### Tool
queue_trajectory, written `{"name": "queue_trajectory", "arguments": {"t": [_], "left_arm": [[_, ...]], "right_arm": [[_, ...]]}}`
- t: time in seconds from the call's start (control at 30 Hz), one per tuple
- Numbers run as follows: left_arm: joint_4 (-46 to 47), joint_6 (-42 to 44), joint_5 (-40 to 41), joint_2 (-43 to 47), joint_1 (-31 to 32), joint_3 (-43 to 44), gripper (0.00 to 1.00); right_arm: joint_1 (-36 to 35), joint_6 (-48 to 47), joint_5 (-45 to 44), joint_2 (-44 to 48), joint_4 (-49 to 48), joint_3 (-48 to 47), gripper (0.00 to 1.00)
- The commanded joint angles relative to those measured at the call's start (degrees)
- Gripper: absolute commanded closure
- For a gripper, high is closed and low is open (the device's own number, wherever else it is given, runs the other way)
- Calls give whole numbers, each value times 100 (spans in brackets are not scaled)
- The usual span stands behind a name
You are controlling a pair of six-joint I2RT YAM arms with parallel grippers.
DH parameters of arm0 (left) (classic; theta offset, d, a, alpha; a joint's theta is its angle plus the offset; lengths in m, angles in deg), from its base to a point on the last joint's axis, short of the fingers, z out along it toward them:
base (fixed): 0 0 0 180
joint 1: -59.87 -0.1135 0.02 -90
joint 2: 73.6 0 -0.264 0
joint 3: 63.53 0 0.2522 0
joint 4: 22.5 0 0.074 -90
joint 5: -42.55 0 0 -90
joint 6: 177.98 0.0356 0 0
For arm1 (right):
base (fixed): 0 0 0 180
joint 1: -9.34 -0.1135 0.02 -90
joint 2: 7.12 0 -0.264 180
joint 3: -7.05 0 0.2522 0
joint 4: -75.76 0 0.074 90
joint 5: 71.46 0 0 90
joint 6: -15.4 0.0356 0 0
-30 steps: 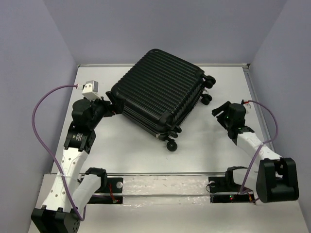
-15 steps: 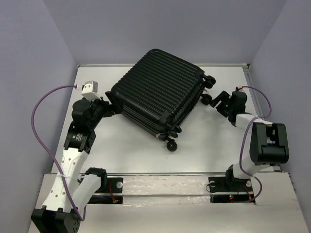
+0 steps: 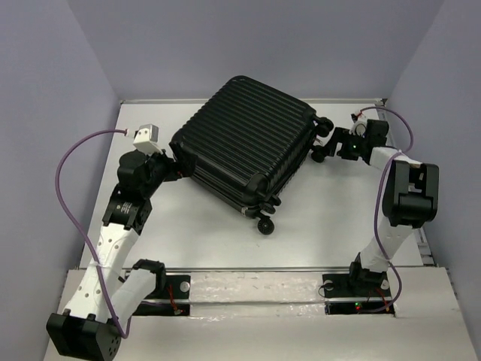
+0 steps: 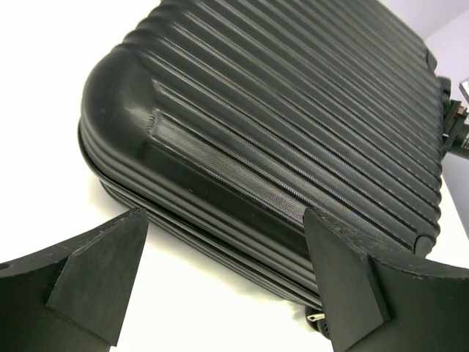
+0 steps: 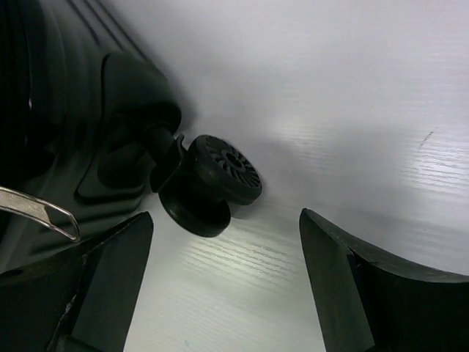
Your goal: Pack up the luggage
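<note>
The luggage (image 3: 244, 139) is a large black ribbed hard-shell suitcase lying closed and flat on the white table, turned at an angle, wheels toward the right and front. My left gripper (image 3: 178, 167) is open at its near-left corner; in the left wrist view the ribbed shell (image 4: 293, 110) fills the frame beyond the open jaws, and nothing is held. My right gripper (image 3: 331, 147) is open beside the right-side wheels; in the right wrist view a black wheel (image 5: 212, 183) sits just ahead of the open, empty jaws. A metal zipper pull (image 5: 40, 209) shows at the left.
The white table (image 3: 323, 226) is walled by lilac panels on the left, back and right. A purple cable (image 3: 68, 195) loops from the left arm. A metal rail (image 3: 255, 269) runs along the near edge by the arm bases.
My right arm has swung away from the near right, up and back toward the far right, bringing its gripper beside the suitcase's right wheels. The left gripper has barely moved.
</note>
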Motion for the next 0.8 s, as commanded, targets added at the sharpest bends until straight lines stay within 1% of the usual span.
{"name": "queue_trajectory", "arguments": {"t": [0.0, 0.03, 0.07, 0.1, 0.13, 0.17, 0.27, 0.4, 0.5, 0.57, 0.67, 0.7, 0.77], "left_arm": [[86, 161, 113, -128, 171, 265, 1], [86, 170, 131, -146, 198, 273, 1], [77, 170, 131, -155, 233, 282, 1], [68, 170, 131, -155, 250, 282, 1], [60, 170, 140, -155, 268, 300, 1], [51, 179, 157, -155, 277, 300, 1], [24, 197, 210, -120, 329, 317, 1], [-20, 232, 307, -111, 400, 317, 1], [-20, 232, 307, -111, 452, 309, 1], [-11, 232, 298, -129, 479, 309, 1], [7, 214, 263, -120, 505, 300, 1], [7, 206, 254, -94, 505, 300, 1], [-2, 205, 272, -59, 505, 273, 1]], "right_arm": [[-95, -977, 521, -92, 62, 36, 13], [-156, -1030, 442, -66, -8, 71, 13], [-209, -1065, 354, -5, -479, 158, 12], [-209, -1030, 328, 109, -858, 542, 11], [-279, -1161, 58, 258, -940, 616, 11], [-279, -1179, 46, 294, -1123, 686, 11], [-279, -1267, 63, 225, -1160, 626, 8], [-332, -1425, 239, -152, -635, 152, 7], [-402, -1408, 64, -198, -536, 45, 6], [-455, -1321, -347, -163, -510, -7, 5], [-508, -1399, -262, -276, -291, -235, 3], [-508, -1478, -149, -381, 75, -532, 2], [-561, -1644, -7, -698, 524, -824, 2]]}}
